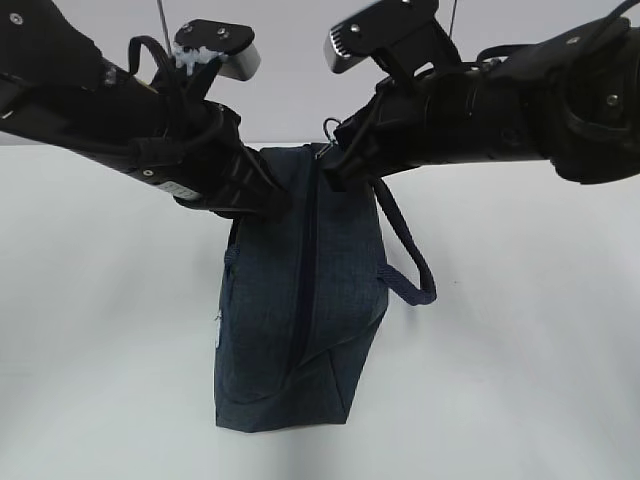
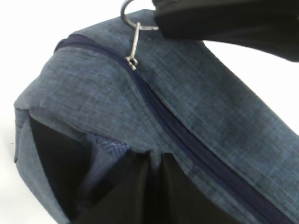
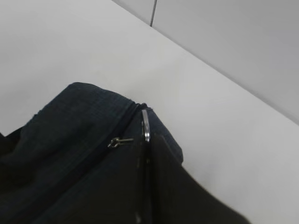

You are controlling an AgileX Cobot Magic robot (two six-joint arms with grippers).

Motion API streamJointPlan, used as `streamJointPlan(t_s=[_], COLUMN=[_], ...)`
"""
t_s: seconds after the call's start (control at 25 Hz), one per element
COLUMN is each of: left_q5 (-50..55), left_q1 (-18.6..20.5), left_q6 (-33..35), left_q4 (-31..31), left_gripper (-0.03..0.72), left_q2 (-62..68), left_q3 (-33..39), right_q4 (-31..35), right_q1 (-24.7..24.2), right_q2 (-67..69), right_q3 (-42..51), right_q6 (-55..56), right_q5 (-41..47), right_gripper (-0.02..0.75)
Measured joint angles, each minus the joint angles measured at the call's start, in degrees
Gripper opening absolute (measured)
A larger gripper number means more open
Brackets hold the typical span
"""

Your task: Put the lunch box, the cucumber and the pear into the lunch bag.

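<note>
Held up over the white table (image 1: 520, 350), the soft, floppy lunch bag (image 1: 295, 330) is pinched at its fabric by the closed left gripper (image 1: 268, 198); its ring zipper pull (image 2: 132, 24), judged the best hold, is clamped by the closed right gripper (image 1: 335, 172).

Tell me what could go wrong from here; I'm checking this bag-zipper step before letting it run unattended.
1. The right gripper pinches only the thin metal ring zipper pull of the dark navy fabric lunch bag; the ring might slip out of the shut jaws.
2. The left gripper clamps just a fold of fabric near the bag's end, so the soft bag may drag or twist rather than stay braced.
3. The loose loop handle hangs near the right arm and could snag.
</note>
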Motion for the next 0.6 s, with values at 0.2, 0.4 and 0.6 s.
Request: streamJointPlan(t_s=[0.2,0.4,0.6], left_q5=[-0.7,-0.9,-0.6], left_q1=[0.0,0.0,0.0], left_q6=[-0.2,-0.2,-0.2], left_q4=[-0.9,-2.8,-3.1], left_gripper=[0.003,0.003,0.003], left_q2=[0.0,0.1,0.1], left_q3=[-0.1,-0.1,-0.1], right_q4=[0.3,0.6,0.6], right_q1=[0.3,0.3,0.3], right_q2=[0.0,0.0,1.0], right_q3=[0.1,0.0,-1.8], right_q6=[-5.1,-8.0,-10.6], right_q5=[5.5,7.0,7.2], right_gripper=[0.0,0.0,0.0])
